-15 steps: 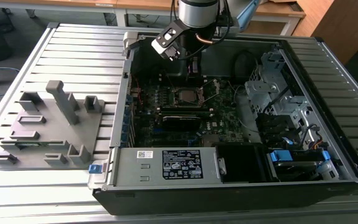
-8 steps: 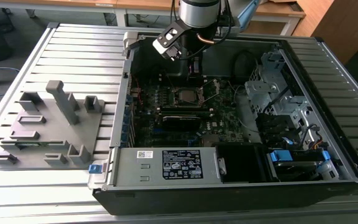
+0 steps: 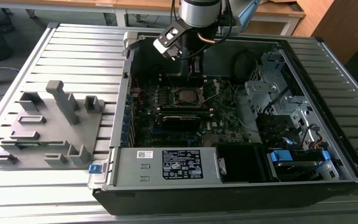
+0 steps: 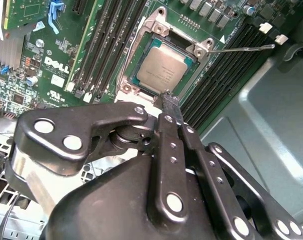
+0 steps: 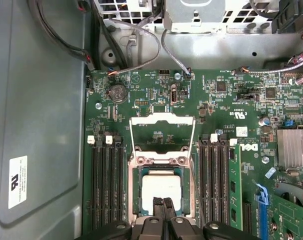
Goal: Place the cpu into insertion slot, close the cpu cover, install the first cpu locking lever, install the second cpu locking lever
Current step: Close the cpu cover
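Closed, empty claw (image 4: 170, 101) poised just over the seated flat square silver-grey cpu (image 4: 161, 70).
Exterior view: cpu mid-frame in the open black computer case (image 3: 241, 196), below the claw. Second wrist view: pinched fingertips by the chip's edge, thin silver wire locking lever (image 4: 241, 49) swung aside. First wrist view: thin silver frame cpu cover (image 5: 161, 132) raised open beyond the square black insertion slot (image 5: 135, 197).

Slatted metal table (image 3: 73, 46) with open computer case (image 3: 229, 200) and grey fixture (image 3: 45, 137)

A lab workshop: ribbed grey metal workbench (image 3: 73, 51), grey plastic jig (image 3: 48, 126) at left, light wooden desks (image 3: 141, 4) across the top.
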